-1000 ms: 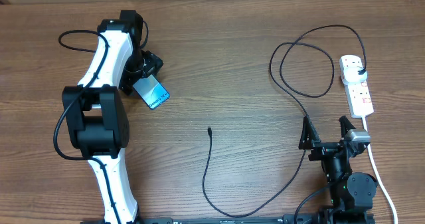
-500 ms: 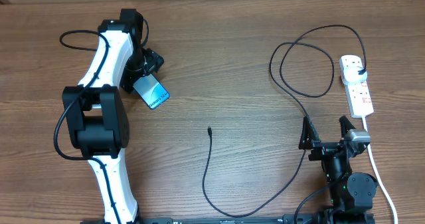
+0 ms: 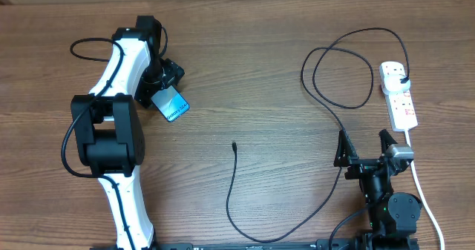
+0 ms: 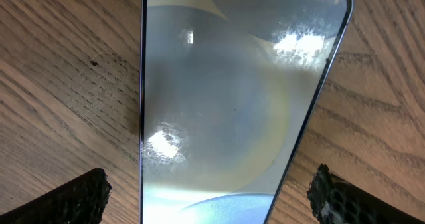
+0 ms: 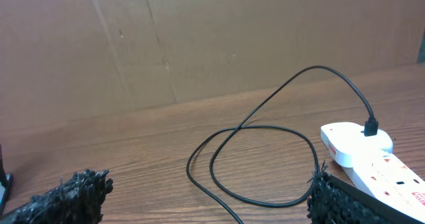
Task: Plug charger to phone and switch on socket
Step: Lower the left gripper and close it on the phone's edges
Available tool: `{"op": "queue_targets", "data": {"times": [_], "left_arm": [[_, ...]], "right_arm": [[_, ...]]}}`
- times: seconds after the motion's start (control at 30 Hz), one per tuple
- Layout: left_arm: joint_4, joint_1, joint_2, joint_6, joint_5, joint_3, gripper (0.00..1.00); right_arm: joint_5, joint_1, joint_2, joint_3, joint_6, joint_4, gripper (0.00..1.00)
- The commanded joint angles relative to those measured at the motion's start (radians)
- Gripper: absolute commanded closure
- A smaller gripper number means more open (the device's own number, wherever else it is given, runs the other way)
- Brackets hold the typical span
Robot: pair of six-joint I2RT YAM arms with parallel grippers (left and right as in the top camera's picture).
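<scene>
Two pincers stand wide open, neither gripping anything.

Left pincer (image 3: 162,83): hovers over the phone (image 3: 174,104) at the left part of the worktop (image 3: 260,72). In the wrist view its fingers (image 4: 76,197) flank the phone's long edges, with bare wood showing on both sides, so there is no contact.

Phone: lies flat, screen up. In the overhead view its long axis runs diagonally, the upper-left end hidden under the pincer and the visible cyan end pointing lower right, toward the middle of the worktop.

Right pincer (image 3: 364,150): raised at the near right edge, just left of the socket's white cord (image 3: 418,179).

Socket (image 3: 401,102): at the far right, long axis running near to far with a slight tilt.

Charger (image 5: 318,68): its white adapter (image 5: 370,126) sits in the socket's far outlet. The cable loops left of the socket, passes by the right pincer, sweeps along the near edge and turns back toward the far side. Its small tip (image 3: 234,145) lies free mid-worktop, pointing away from the near edge, well apart from the phone.

Switch position cannot be read.
</scene>
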Motion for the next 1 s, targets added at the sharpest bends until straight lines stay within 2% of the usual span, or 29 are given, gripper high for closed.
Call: {"op": "queue_targets", "data": {"times": [0.0, 0.37, 0.97], "left_arm": [[0.0, -0.008, 0.016, -0.006, 0.005, -0.016, 0.0], [0.063, -0.008, 0.016, -0.022, 0.015, -0.106, 0.0], [0.101, -0.008, 0.016, -0.022, 0.034, -0.107, 0.0]], "right_arm": [[0.006, 0.006, -0.01, -0.011, -0.004, 0.003, 0.0], [0.006, 0.006, -0.01, -0.011, -0.004, 0.003, 0.0], [0.006, 0.006, -0.01, -0.011, -0.004, 0.003, 0.0]]}}
